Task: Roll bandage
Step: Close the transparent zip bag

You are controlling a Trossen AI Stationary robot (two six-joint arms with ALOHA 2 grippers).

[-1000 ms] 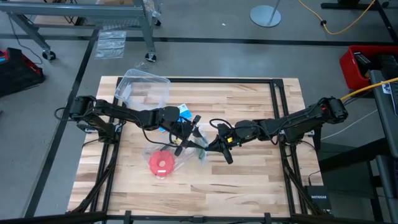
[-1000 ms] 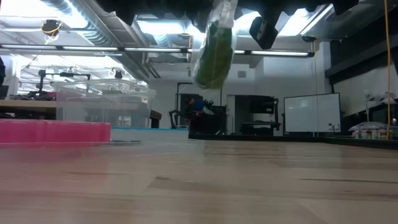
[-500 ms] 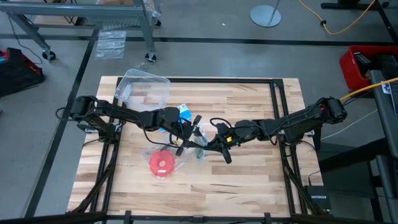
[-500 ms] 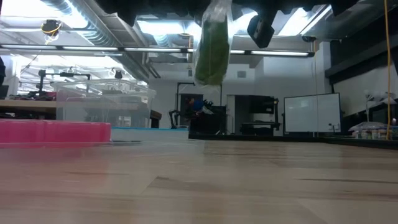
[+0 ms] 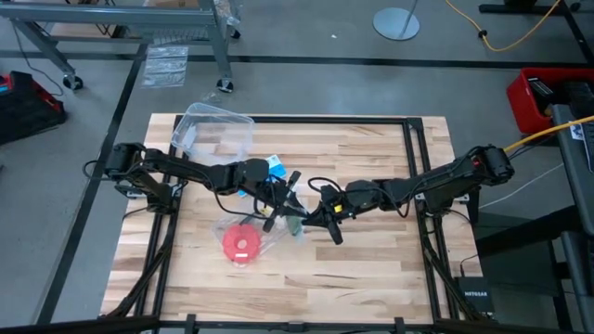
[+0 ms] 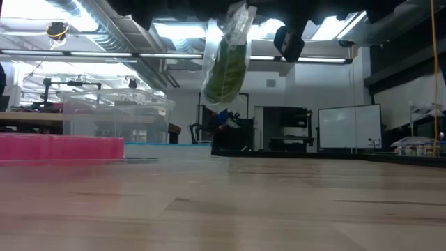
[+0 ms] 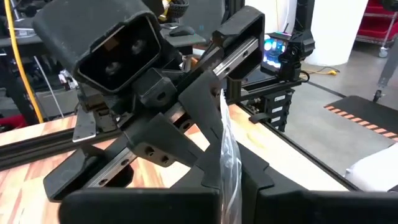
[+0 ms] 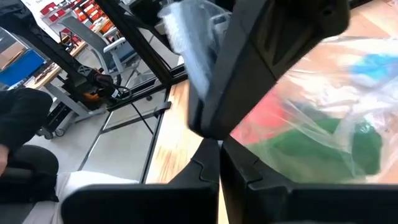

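So the bandage [image 6: 224,70] is inside a clear bag [image 6: 233,28], hanging long-axis down under both hands, off the worktop [image 5: 371,269]. Left hand [image 5: 290,206] and right hand [image 5: 316,216] both pinch the bag's top (nearly touching each other). Red disc [image 5: 240,243] sits beyond my left hand.

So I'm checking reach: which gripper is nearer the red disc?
Left. The left gripper hangs just beside the red disc, toward the table's middle; the right gripper is farther off on that same side.
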